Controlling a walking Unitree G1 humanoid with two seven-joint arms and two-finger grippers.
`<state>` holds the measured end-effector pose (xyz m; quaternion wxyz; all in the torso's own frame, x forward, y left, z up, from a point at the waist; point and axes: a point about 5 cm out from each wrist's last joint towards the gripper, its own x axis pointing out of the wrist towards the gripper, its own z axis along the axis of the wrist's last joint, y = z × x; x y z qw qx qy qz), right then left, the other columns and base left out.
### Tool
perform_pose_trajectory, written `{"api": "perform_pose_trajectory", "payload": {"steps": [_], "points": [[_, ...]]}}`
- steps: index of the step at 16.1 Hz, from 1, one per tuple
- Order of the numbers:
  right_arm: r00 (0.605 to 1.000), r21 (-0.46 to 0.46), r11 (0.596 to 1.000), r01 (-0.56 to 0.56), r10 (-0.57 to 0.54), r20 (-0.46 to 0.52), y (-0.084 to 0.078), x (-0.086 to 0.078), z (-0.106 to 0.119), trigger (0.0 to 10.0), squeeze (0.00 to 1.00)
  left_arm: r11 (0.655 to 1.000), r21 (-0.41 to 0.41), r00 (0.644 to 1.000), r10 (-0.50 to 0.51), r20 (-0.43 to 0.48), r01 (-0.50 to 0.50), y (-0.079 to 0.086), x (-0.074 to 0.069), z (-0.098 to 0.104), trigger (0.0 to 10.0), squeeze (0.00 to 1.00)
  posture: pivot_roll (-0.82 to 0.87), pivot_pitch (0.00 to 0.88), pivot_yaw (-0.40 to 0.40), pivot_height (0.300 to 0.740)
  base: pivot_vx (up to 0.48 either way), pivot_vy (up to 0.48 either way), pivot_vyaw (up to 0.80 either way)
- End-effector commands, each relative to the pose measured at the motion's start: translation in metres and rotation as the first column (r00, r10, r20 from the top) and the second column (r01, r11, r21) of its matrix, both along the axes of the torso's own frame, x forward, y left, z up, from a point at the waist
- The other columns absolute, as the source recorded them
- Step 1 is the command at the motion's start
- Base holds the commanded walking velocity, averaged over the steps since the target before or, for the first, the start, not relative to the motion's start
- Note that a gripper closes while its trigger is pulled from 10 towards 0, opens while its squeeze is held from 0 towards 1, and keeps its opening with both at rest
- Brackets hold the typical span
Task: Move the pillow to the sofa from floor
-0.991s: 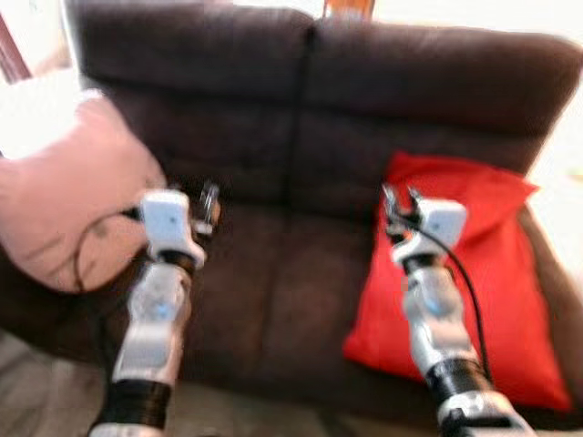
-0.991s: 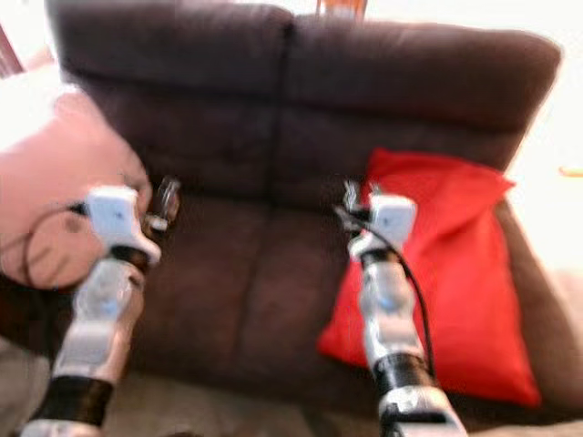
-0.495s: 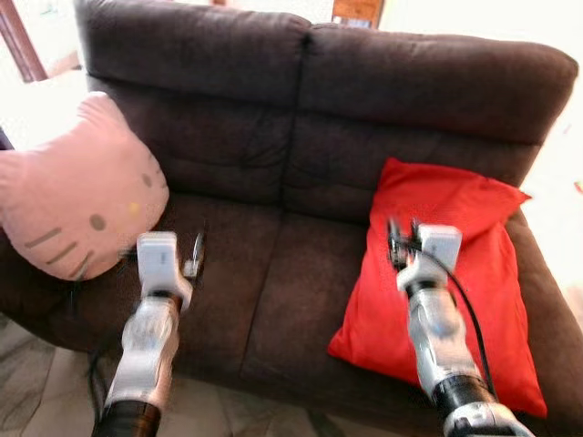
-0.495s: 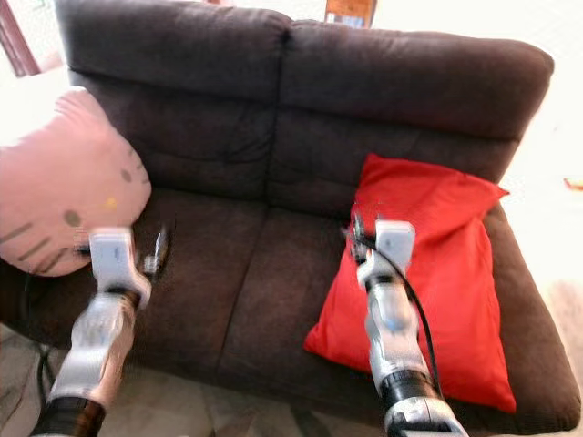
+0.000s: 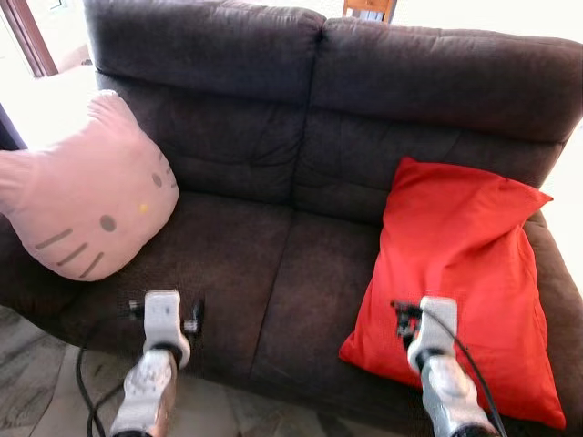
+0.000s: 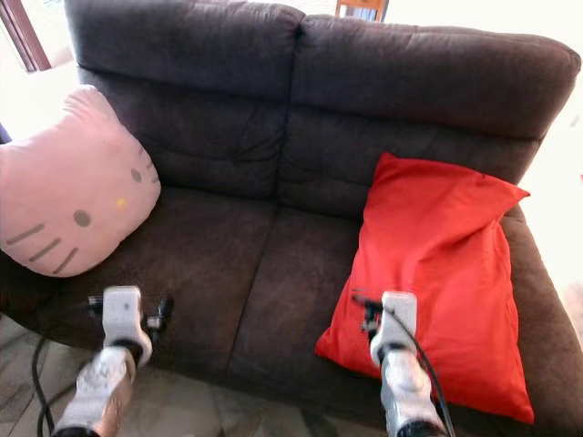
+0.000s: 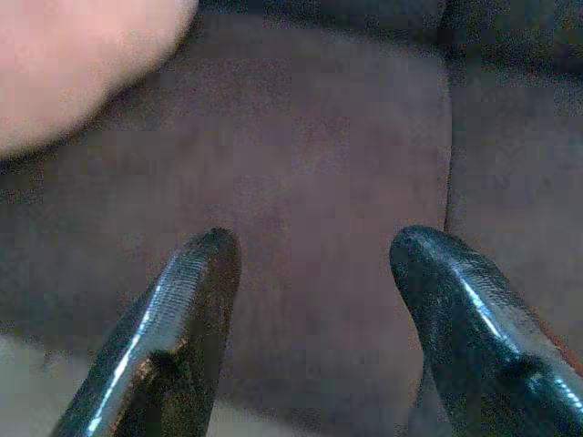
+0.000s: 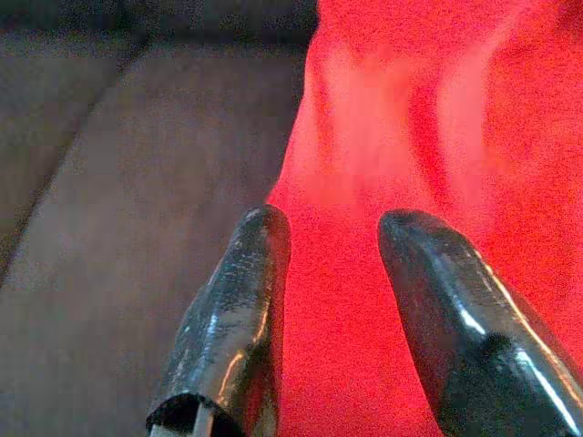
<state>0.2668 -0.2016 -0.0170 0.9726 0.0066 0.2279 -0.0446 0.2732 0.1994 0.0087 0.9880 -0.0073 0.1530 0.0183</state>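
A pink cat-face pillow (image 5: 86,200) leans on the left arm of the dark brown sofa (image 5: 273,246). A red pillow (image 5: 465,273) rests against the back on the right seat. My left gripper (image 7: 314,244) is open and empty, low at the front edge of the left seat cushion, below and to the right of the pink pillow. My right gripper (image 8: 335,221) is open with nothing in it, hovering at the lower left edge of the red pillow (image 8: 428,137). In the head view both wrists (image 5: 162,317) sit near the sofa's front edge.
Pale tiled floor (image 5: 36,391) lies in front of the sofa at the lower left, with a black cable (image 5: 84,382) trailing over it. A wooden chair back (image 5: 369,7) stands behind the sofa. A dark door frame (image 5: 23,36) is at the far left.
Both arms have dropped and drawn back from the pillows to the seat's front edge. The left gripper has moved away from the pink pillow. The camera view has shifted too.
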Motion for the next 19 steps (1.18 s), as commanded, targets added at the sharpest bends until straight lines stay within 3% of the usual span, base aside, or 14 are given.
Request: {"api": "perform_pose_trajectory", "payload": {"steps": [1,5,9,12,16,19], "points": [[0.994,-0.015,1.000,-0.018,0.016,-0.109,-0.001,-0.016,-0.016,10.0,0.00,0.999,0.015,0.995,-0.033,-0.099,0.034,-0.003,-0.011,-0.018,10.0,0.00,0.13,0.093,-0.078,0.718,0.000,0.000,0.00],[0.964,-0.035,0.999,-0.038,0.027,-0.266,-0.002,-0.047,-0.041,10.0,0.00,1.000,0.001,0.962,-0.022,-0.271,0.023,0.000,-0.038,-0.049,10.0,0.00,0.13,0.093,-0.078,0.718,0.000,0.000,0.00],[0.936,-0.052,0.997,-0.057,0.035,-0.350,-0.010,-0.069,-0.052,10.0,0.00,0.999,0.028,0.921,-0.019,-0.389,0.032,0.004,-0.059,-0.067,10.0,0.00,0.12,0.091,-0.077,0.718,0.000,0.000,0.00],[0.913,-0.039,0.994,-0.100,0.076,-0.400,-0.007,-0.079,-0.059,10.0,0.00,1.000,0.023,0.896,-0.004,-0.445,0.016,0.004,-0.071,-0.076,10.0,0.00,0.12,0.090,-0.078,0.718,0.000,0.000,0.00],[0.906,-0.029,0.994,-0.104,0.083,-0.415,-0.006,-0.081,-0.061,10.0,0.00,1.000,0.023,0.905,0.020,-0.426,-0.011,0.004,-0.068,-0.074,10.0,0.00,0.13,0.085,-0.076,0.718,0.000,0.000,0.00],[0.901,-0.018,0.996,-0.088,0.072,-0.429,-0.004,-0.081,-0.061,10.0,0.00,0.998,0.037,0.943,0.064,-0.327,-0.055,0.007,-0.052,-0.061,10.0,0.00,0.12,0.073,-0.068,0.718,0.000,0.000,0.00]]}}
